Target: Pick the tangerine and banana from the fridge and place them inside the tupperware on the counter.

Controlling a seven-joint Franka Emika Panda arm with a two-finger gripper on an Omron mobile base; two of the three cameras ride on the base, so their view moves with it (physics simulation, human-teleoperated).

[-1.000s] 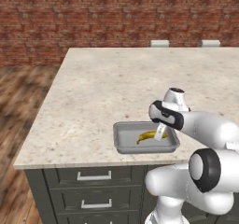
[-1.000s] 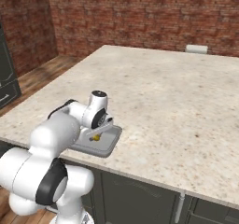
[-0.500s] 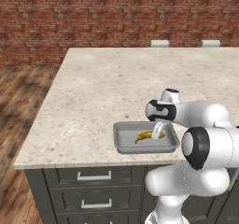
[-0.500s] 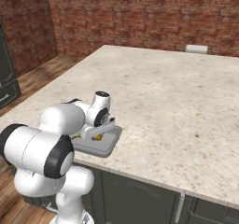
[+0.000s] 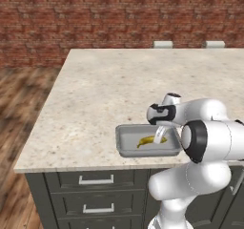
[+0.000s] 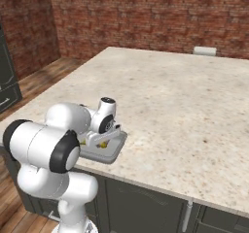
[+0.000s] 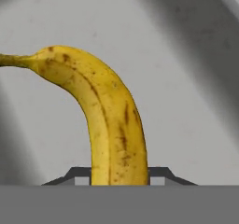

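Gripper (image 7: pixel 119 174): clamped on one end of the banana (image 7: pixel 105 120), inside the tupperware (image 5: pixel 125 142).
Banana: lies within the tray, over its grey floor.
Tupperware: at the counter's (image 5: pixel 119 89) front edge.

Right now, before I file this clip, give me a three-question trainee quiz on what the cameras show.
1. True or false: the claw is shut on the banana.
2. The banana is over which thing? A) the wooden floor B) the tupperware C) a stove
3. Fill in: the tupperware sits near the front edge of the ____.

Key: 1 true; 2 B; 3 counter
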